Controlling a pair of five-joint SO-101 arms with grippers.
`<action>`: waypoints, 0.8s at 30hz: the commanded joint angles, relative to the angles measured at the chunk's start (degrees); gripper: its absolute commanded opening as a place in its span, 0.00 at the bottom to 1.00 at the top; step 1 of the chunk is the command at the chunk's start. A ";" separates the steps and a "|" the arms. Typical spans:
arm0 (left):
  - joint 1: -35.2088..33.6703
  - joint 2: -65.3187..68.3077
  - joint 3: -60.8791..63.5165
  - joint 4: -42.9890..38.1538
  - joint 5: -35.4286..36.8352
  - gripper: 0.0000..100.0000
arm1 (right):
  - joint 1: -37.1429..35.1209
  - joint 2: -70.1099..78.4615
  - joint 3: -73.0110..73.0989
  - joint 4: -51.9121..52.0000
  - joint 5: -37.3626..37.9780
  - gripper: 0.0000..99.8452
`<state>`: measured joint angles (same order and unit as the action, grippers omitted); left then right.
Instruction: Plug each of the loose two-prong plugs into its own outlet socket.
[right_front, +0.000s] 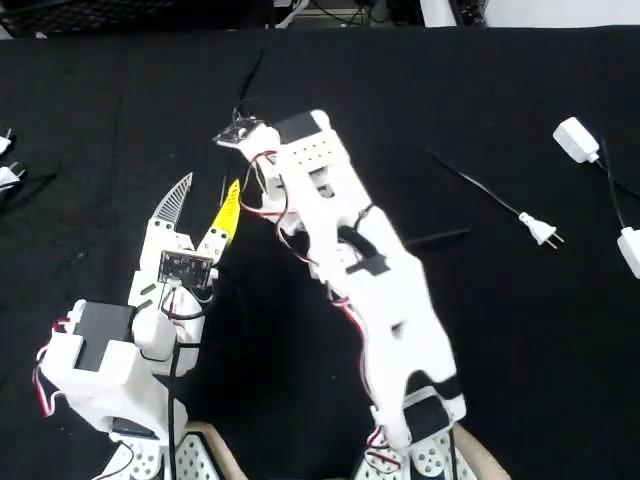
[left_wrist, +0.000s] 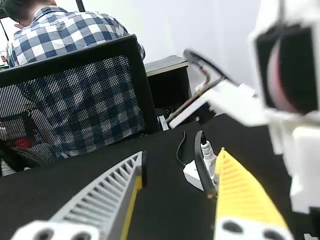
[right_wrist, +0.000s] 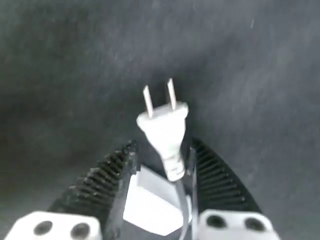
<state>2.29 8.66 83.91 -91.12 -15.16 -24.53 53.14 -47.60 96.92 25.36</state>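
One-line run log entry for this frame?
left gripper: open, empty | right gripper: around white plug, grip unclear | second plug: loose on table

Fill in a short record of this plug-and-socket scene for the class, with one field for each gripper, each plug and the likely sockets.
left gripper: open, grey and yellow fingers apart, holding nothing, over the black table
right gripper: part open around a white two-prong plug, prongs pointing away from the gripper
loose plug: lying on the table at the end of a black cord, not plugged in
white blocks: two, near the table's right edge in the high view, apart from the loose plug; probably the outlet sockets
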 joint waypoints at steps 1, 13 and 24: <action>-0.04 -0.35 0.22 -1.23 0.44 0.24 | 1.76 5.58 -14.20 2.64 2.29 0.15; -0.04 -0.35 -0.04 -1.23 0.53 0.24 | 3.34 11.82 -22.46 4.31 2.46 0.03; 1.54 -0.35 -1.19 -1.32 0.26 0.24 | 1.49 -2.15 -12.79 4.40 2.73 0.01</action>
<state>3.34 8.66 83.91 -91.12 -15.16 -21.80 60.09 -64.04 99.65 27.82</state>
